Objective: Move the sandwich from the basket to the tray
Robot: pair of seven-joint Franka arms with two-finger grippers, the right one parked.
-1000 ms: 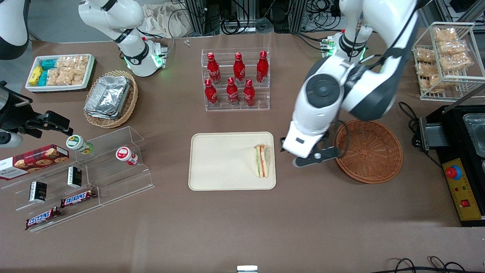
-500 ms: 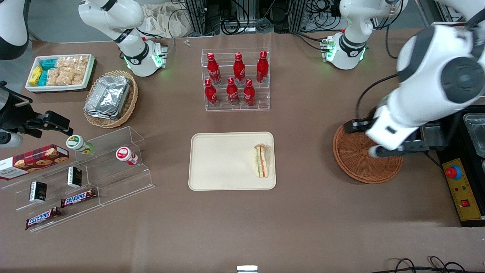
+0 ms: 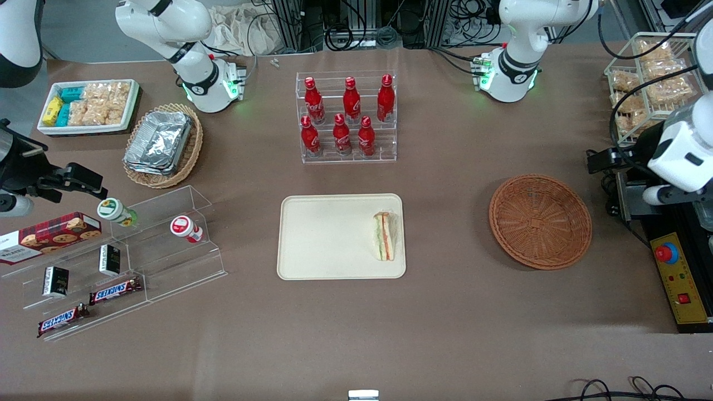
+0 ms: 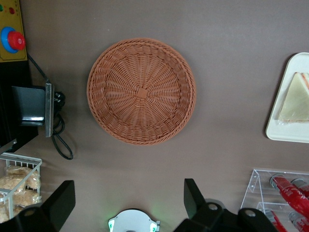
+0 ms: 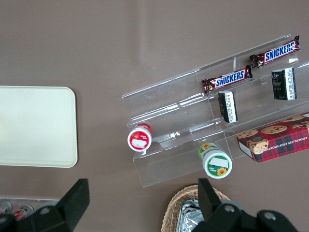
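Hovering high at the working arm's end of the table (image 3: 457, 334), the gripper (image 4: 128, 205) is sitting up above the surface with its two fingers (image 4: 60, 203) spread wide apart and nothing between them. In the front view the gripper (image 3: 640, 178) is showing just beside the black control box (image 3: 682, 278) with the red button, below the wire rack of snack packets (image 3: 652, 83).

The tray (image 3: 328, 239) is lying well apart from the gripper, toward the parked arm's end. The basket (image 3: 540, 221) is sitting between the gripper and the tray, near the gripper; the wrist view is looking straight down on the basket (image 4: 141, 91), empty, with only the weave showing.

The sandwich (image 3: 384, 235) is resting flat on the tray, at the tray edge nearest the basket and gripper, well apart from the gripper and touching nothing else. The wrist view is catching the sandwich (image 4: 295, 99) as a pale wedge on the tray (image 4: 282, 134) corner.

The red bottles in the clear rack (image 3: 346, 117) are standing farther from the front camera than the tray.
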